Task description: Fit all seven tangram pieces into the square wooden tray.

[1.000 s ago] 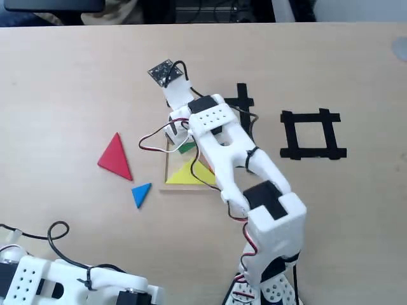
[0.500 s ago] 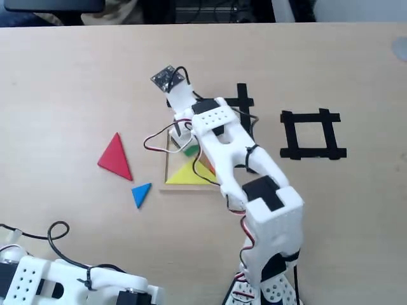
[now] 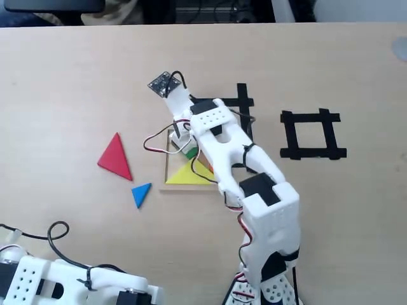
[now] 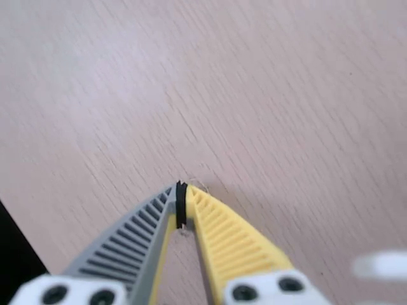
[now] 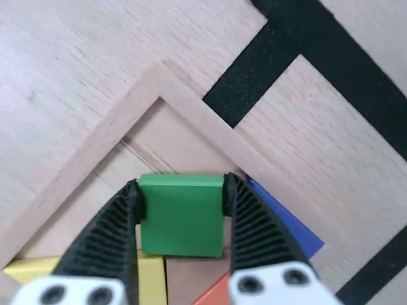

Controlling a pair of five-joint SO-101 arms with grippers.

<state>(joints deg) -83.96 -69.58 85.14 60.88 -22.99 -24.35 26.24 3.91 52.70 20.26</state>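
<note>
Wooden tray [image 3: 177, 185] largely beneath right arm [image 3: 224, 136]

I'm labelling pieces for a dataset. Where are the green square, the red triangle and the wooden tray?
green square [image 5: 181, 216], right wrist view, middle of its top face.
red triangle [image 3: 116, 157], high view, centre of the piece.
wooden tray [image 5: 95, 147], right wrist view, its raised rim.

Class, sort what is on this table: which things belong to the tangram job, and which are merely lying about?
Job: wooden tray, green square in right gripper, yellow triangle, red triangle, small blue triangle.
Lying about: black tape square, black tape cross.
</note>
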